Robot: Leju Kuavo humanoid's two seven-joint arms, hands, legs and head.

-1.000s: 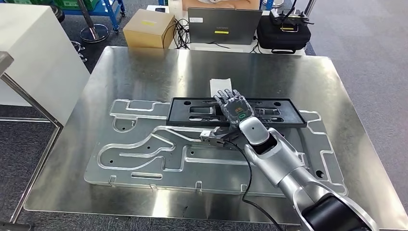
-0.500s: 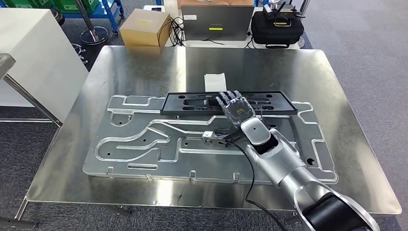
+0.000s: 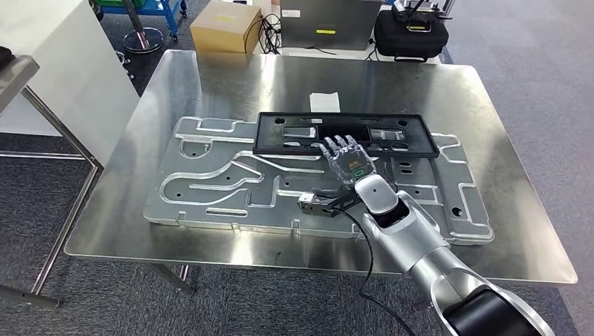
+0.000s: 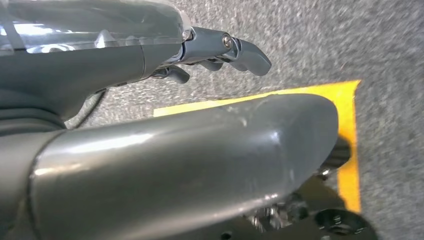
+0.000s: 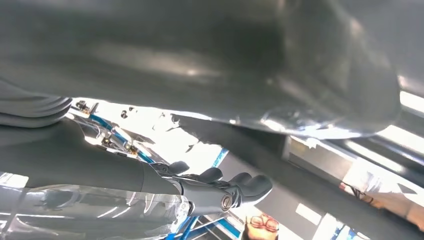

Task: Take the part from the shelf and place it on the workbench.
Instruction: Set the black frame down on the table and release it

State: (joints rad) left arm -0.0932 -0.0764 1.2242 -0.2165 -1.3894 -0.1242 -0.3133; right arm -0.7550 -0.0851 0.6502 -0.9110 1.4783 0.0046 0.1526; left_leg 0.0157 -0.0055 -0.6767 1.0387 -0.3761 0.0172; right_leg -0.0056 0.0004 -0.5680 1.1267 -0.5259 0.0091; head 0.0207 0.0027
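This is looking like a workshop or a robotics lab. A steel workbench (image 3: pixel 210 91) is standing on grey carpet floor (image 3: pixel 532 77), and a large machined aluminium plate (image 3: pixel 210 189) is lying on it with a black plastic frame part (image 3: pixel 420 143). Behind the bench, a cardboard box (image 3: pixel 228 31), a laptop (image 3: pixel 329 21) with cables and a black equipment case (image 3: pixel 410 35) are sitting. Yellow floor marking tape (image 4: pixel 347 145) is showing in the left wrist view.

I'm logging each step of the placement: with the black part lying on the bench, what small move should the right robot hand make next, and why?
Probably draw the right robot hand back toward the robot. The black part already lies flat on the grooved metal plate on the workbench, and the fingers look spread over the part's near edge rather than gripping it.
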